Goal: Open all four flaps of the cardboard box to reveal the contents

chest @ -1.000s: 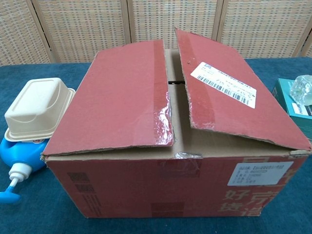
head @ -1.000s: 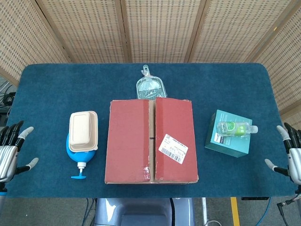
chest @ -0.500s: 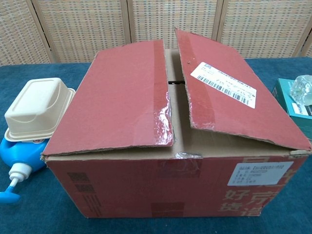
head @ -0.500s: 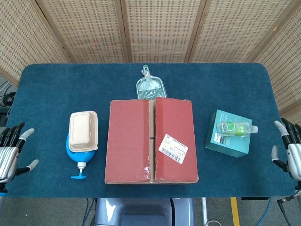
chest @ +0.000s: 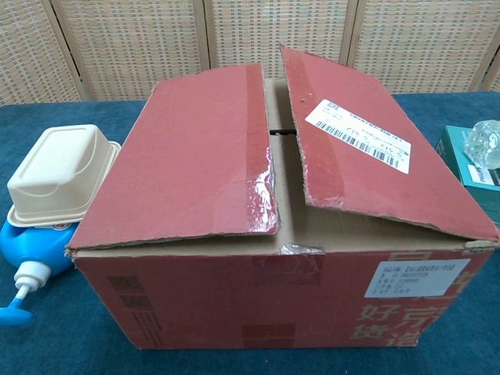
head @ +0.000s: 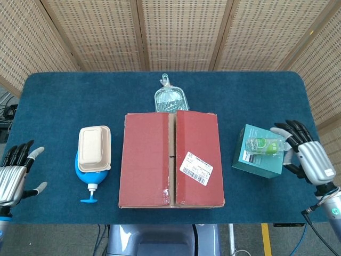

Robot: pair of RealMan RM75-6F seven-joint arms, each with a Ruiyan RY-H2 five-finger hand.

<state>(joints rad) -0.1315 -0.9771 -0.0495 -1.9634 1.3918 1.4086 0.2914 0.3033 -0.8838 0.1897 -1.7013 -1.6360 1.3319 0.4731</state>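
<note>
A red cardboard box (head: 170,159) sits mid-table, its two long top flaps folded down with a narrow gap between them. In the chest view the left flap (chest: 191,152) lies nearly flat and the right flap (chest: 367,148), bearing a white label, tilts up slightly at its inner edge. My left hand (head: 15,173) hovers at the table's left edge, fingers spread, holding nothing. My right hand (head: 305,152) is over the table's right side, fingers partly curled, just right of the teal box. Neither hand touches the cardboard box. Neither hand shows in the chest view.
Left of the box, a beige lidded container (head: 94,148) rests on a blue pump dispenser (head: 89,176). A clear bottle (head: 265,144) lies on a teal box (head: 258,151) at the right. A clear plastic scoop (head: 169,97) lies behind the box.
My right hand has moved left and up from the table's right edge to beside the teal box. My left hand has dropped slightly at the left edge.
</note>
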